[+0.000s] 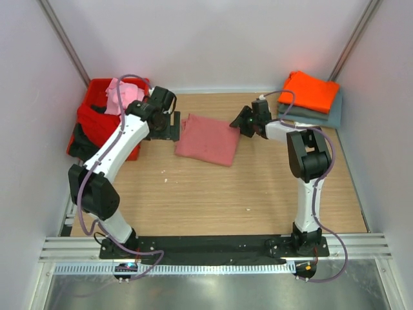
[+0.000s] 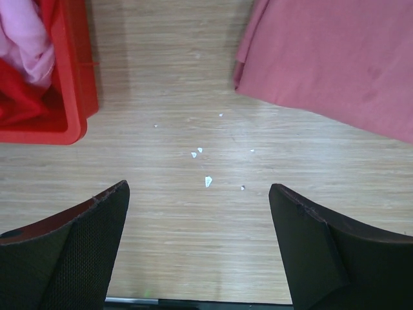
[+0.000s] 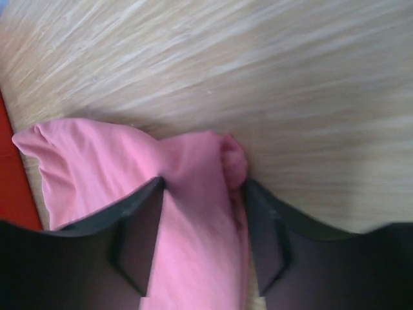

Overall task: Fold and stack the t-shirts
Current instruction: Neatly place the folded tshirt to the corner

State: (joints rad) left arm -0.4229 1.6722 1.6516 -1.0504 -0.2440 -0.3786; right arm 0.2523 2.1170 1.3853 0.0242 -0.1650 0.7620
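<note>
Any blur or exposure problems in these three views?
Right wrist: tabletop grain streaked with blur, salmon-pink shirt soft. Left wrist: sharp, white specks crisp. Top external: even light, orange shirt glows slightly oversaturated.

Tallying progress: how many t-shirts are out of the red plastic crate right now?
4. A dusty salmon-pink cloth shirt lies mid-table, between the right gripper's closing fingers; a folded orange shirt sits on a grey one and a blue one at the far right corner. More may hide underneath.
</note>
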